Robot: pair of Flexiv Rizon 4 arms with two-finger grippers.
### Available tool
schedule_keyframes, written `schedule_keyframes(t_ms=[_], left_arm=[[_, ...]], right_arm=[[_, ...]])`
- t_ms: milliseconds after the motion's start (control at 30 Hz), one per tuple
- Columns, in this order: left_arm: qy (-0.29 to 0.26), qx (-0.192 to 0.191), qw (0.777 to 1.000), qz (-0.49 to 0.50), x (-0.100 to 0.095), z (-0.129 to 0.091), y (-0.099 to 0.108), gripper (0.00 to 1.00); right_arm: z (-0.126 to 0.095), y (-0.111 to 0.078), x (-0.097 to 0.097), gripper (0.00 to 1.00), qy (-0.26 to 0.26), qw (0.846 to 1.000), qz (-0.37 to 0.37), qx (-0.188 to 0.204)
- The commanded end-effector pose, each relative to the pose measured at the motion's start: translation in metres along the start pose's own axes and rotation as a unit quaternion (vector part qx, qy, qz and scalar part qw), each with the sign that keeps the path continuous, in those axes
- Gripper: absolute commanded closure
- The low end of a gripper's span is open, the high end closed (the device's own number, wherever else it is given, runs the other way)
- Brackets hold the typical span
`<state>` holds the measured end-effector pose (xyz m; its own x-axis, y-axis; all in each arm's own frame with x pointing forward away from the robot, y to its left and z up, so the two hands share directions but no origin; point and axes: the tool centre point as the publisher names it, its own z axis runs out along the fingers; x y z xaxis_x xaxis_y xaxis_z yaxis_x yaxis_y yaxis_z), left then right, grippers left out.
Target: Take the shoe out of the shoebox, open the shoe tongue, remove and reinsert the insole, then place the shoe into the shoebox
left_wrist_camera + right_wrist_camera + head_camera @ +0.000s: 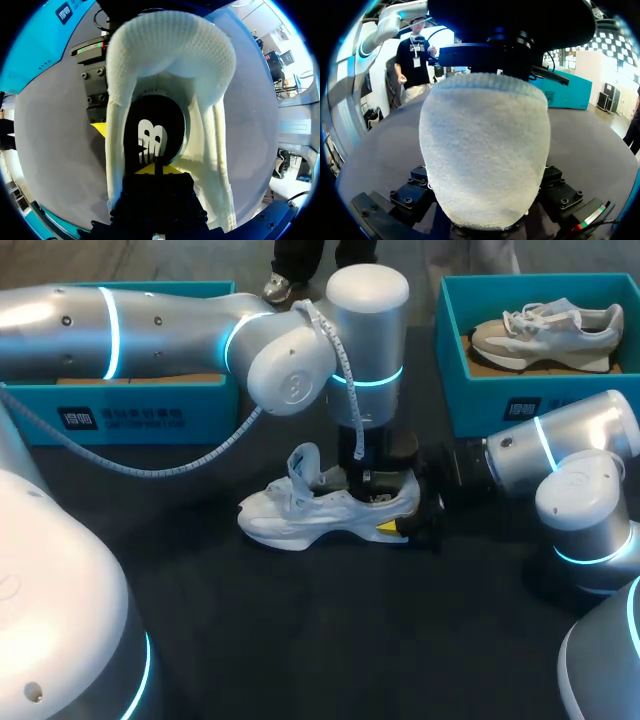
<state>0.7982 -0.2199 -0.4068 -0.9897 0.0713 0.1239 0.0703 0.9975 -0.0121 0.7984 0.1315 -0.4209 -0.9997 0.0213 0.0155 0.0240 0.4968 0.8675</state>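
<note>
A white sneaker [300,515] lies on its sole on the dark table, tongue [303,465] standing up. My left gripper [372,495] reaches straight down into its opening. In the left wrist view its yellow tips [155,170] are pressed together on the black insole [150,135] with a white logo, under the padded heel collar [170,45]. My right gripper [405,515] comes in from the right and clasps the heel [485,150] from both sides; one of its fingers [95,100] lies along the shoe's side.
A teal shoebox [520,405] at the back right holds a second grey-white shoe [545,330]. Another teal box [130,410] stands at the back left, partly behind my left arm. Bare dark table lies in front of the sneaker.
</note>
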Motion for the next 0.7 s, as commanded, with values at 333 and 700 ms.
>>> schedule_keyframes(t_ms=[333, 700], left_arm=[[0.023, 0.04, 0.999, 0.003, -0.003, -0.022, 0.014, 1.0], [0.08, 0.087, 0.993, 0.021, 0.0, -0.036, 0.016, 1.0]], right_arm=[[0.004, -0.001, 0.001, 1.0, 0.0, 1.0, 0.0, 0.001], [0.004, -0.001, 0.001, 1.0, 0.0, 1.0, 0.0, 0.001]])
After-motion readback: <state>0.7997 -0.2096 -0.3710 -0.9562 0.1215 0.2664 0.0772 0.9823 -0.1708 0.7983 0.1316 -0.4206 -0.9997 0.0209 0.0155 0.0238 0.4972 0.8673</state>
